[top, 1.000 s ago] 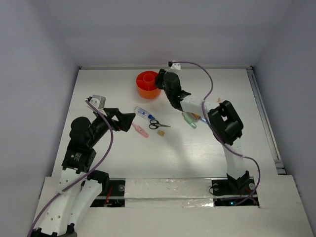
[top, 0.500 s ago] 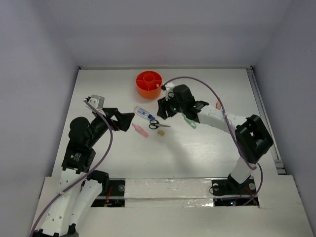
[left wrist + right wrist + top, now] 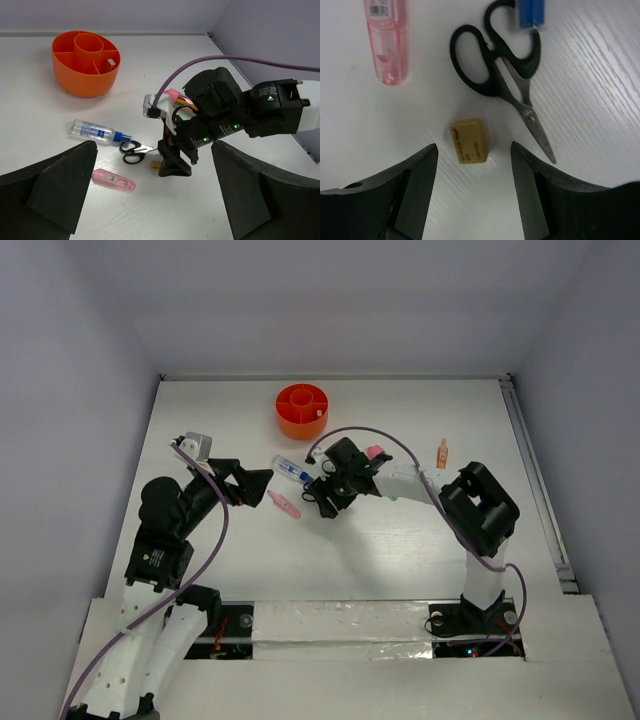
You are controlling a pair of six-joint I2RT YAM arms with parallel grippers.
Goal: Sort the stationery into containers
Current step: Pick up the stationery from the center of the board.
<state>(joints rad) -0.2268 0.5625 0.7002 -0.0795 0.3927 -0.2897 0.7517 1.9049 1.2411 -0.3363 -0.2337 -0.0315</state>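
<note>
Orange tub [image 3: 301,410]: far side of table, well apart from the rest.
Scissors [image 3: 505,85]: flat mid-table; stiff, thin, probably awkward to pinch.
Yellowish block [image 3: 467,140]: just beside the blades; likely light and firm; take across its narrow width.
Right gripper [image 3: 172,167]: jaws parted, straddling the block, holding nothing.
Left gripper [image 3: 258,480]: jaws spread wide, holding nothing.

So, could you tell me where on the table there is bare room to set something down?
The table is bare between the pink capsule and its near edge, and left of the orange tub. The middle is crowded: tube, scissors and eraser cluster under the right gripper.
</note>
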